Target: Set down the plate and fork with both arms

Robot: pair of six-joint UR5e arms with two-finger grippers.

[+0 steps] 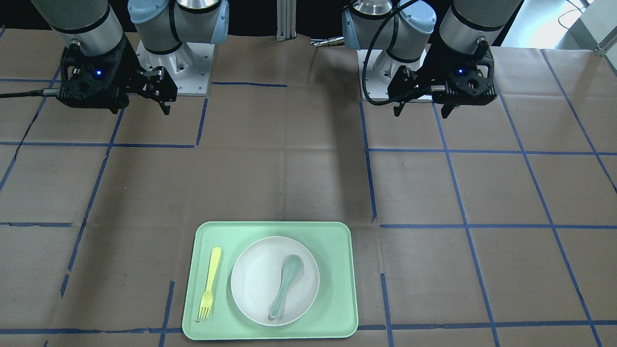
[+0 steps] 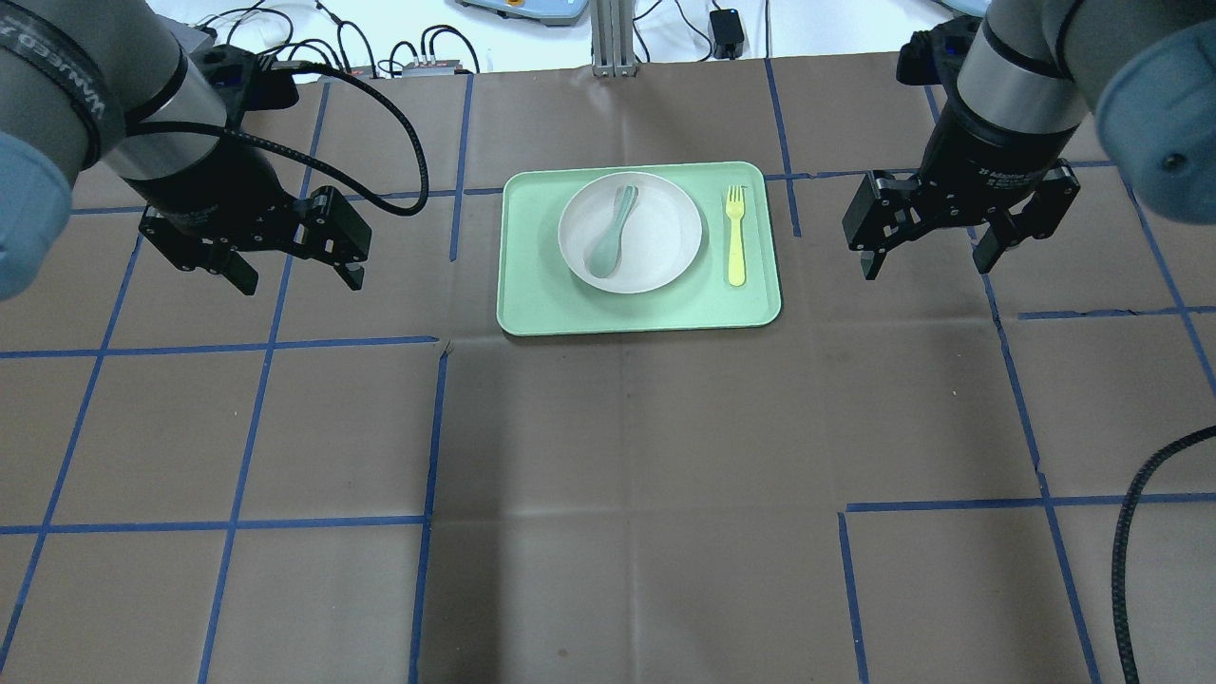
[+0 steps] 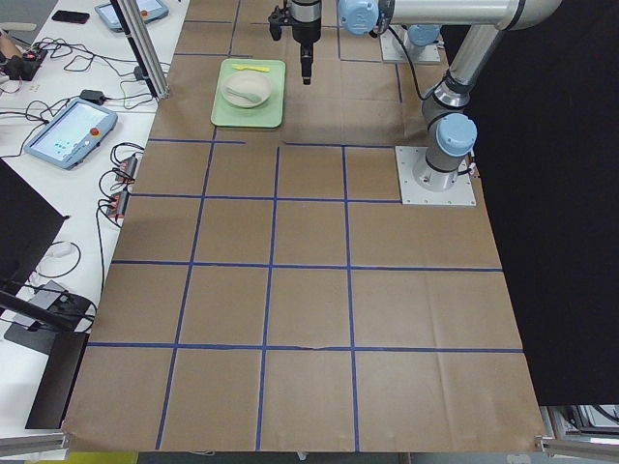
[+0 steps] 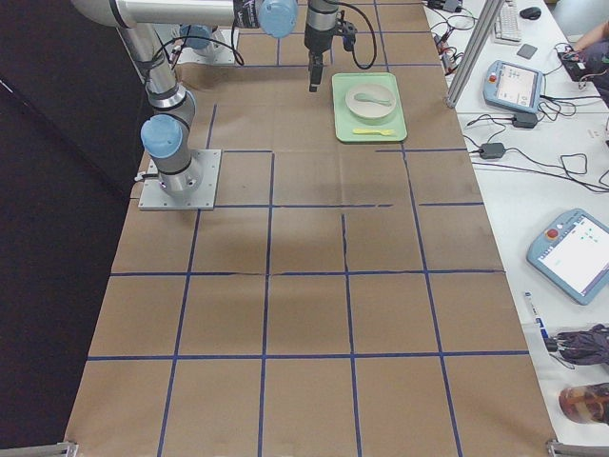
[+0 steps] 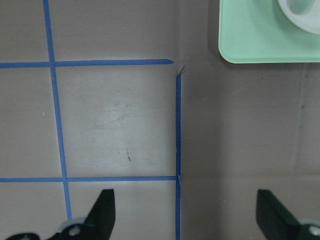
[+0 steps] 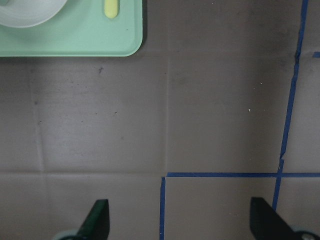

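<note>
Fork [image 1: 210, 284] beside plate [image 1: 255, 279] w/ spoon [image 1: 285, 286], all on tray [image 1: 337, 270]

Plate [image 4: 371, 113] w/ spoon [image 4: 373, 98], fork [image 4: 373, 131] on tray [image 4: 343, 124].

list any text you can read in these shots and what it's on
"Adaptive": on the black body of the right end effector; the words beside it are blurred.
White lettering on the left arm, on its black band: unreadable.
Pendant screens: too small to read.
Tray, plate, fork: no text.
</note>
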